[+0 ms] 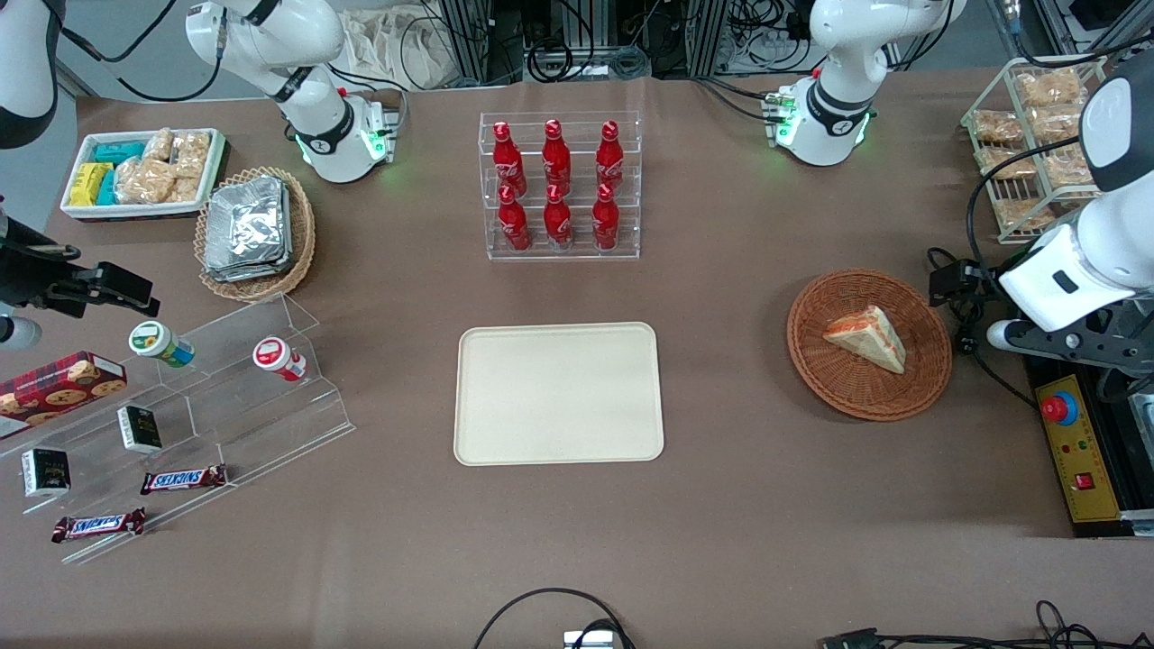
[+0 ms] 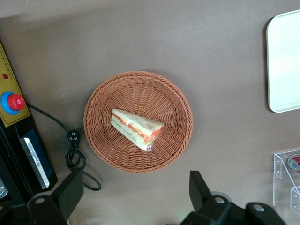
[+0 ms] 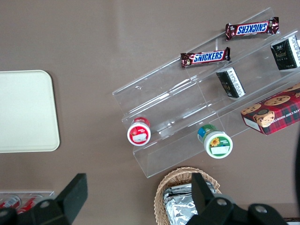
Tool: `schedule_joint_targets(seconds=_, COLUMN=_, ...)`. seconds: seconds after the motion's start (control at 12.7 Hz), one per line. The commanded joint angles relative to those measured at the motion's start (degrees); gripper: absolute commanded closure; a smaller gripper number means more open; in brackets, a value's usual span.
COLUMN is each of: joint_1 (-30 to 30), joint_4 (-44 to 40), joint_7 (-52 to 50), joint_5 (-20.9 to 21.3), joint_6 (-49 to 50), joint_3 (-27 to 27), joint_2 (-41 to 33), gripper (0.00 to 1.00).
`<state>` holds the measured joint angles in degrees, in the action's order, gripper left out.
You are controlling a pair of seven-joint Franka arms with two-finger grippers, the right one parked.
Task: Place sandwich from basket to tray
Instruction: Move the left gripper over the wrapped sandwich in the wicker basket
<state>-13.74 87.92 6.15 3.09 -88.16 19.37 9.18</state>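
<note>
Left wrist view shows the gripper (image 2: 136, 197) spread wide and empty, high above the basket (image 2: 173, 96), apparently lining up a descent; the sandwich (image 2: 136, 127) lies inside, well apart from the bare tray (image 1: 559, 394).

Tray (image 1: 559, 394) at centre of table (image 1: 721, 541). Basket (image 1: 838, 388) beside tray, toward working arm's end of table, well apart from tray. Sandwich (image 1: 867, 336) in basket, near its middle. Gripper (image 2: 135, 190) above table, just beside basket, at working arm's edge, fingers (image 2: 70, 190) spread wide. Bottle rack (image 1: 561, 185) farther from front camera than tray. Stepped stand (image 1: 225, 397) toward parked arm's end.
</note>
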Motion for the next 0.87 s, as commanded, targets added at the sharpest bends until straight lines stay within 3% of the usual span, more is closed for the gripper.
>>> schedule_joint_targets(seconds=0.0, joint_1=-0.14, joint_4=-1.87, joint_7=-1.05, joint_5=0.86, joint_6=1.06, joint_3=0.40, joint_2=0.93, gripper=0.00)
schedule_joint_targets(seconds=0.31, joint_1=-0.49, joint_4=-0.22, joint_7=-5.85, joint_5=0.78, joint_6=1.59, joint_3=0.32, joint_2=1.64, gripper=0.00)
schedule_joint_targets(seconds=0.55, joint_1=-0.24, joint_4=4.34, joint_7=-36.66, joint_5=1.03, joint_6=-1.11, joint_3=0.32, joint_2=1.98, gripper=0.00)
schedule_joint_targets(seconds=0.79, joint_1=-0.41, joint_4=16.64, joint_7=-49.42, joint_5=1.04, joint_6=-14.45, joint_3=0.32, joint_2=-0.91, gripper=0.00)
